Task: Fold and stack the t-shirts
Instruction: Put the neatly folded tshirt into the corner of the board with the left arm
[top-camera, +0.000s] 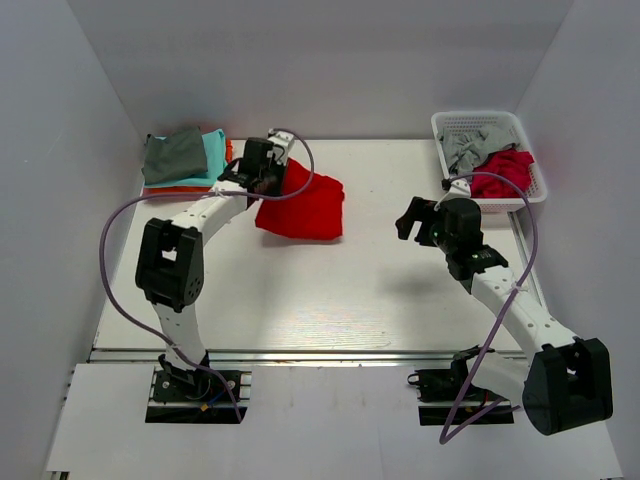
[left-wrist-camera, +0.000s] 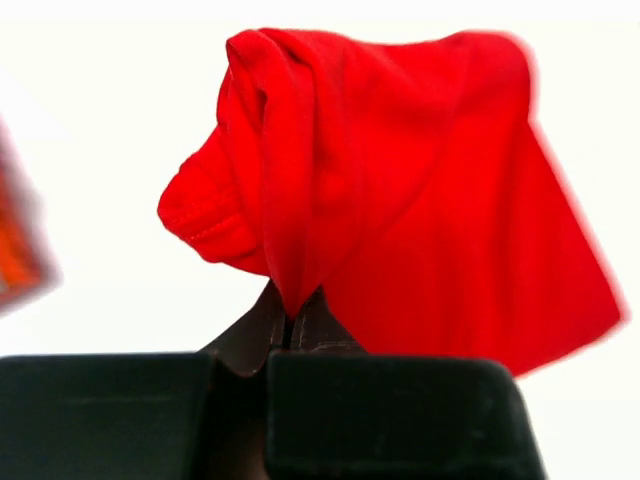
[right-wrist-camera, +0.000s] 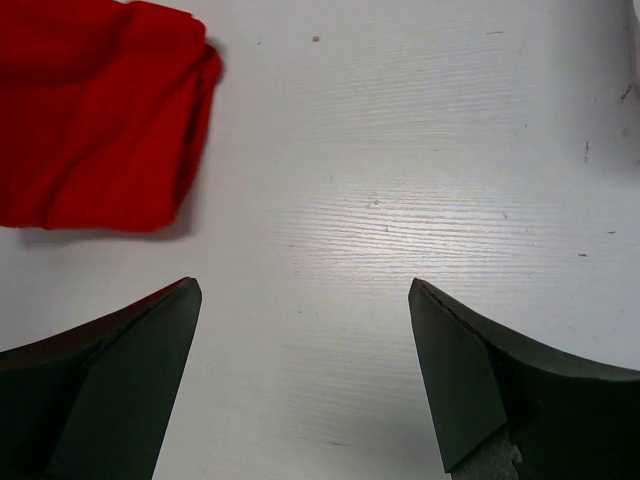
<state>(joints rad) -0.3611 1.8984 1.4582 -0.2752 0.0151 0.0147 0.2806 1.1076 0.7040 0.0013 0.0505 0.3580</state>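
A bright red t-shirt, folded into a bundle, hangs partly lifted at the back left of the table. My left gripper is shut on its upper left edge. In the left wrist view the red t-shirt droops from the pinched fingertips. A stack of folded t-shirts sits at the back left corner, with a grey one on top of a teal one and an orange one. My right gripper hovers open over bare table; in its wrist view the right gripper holds nothing and the red t-shirt lies at upper left.
A white basket at the back right holds a grey t-shirt and a crimson t-shirt. White walls close in the table on the left, back and right. An orange blur shows at the left edge of the left wrist view.
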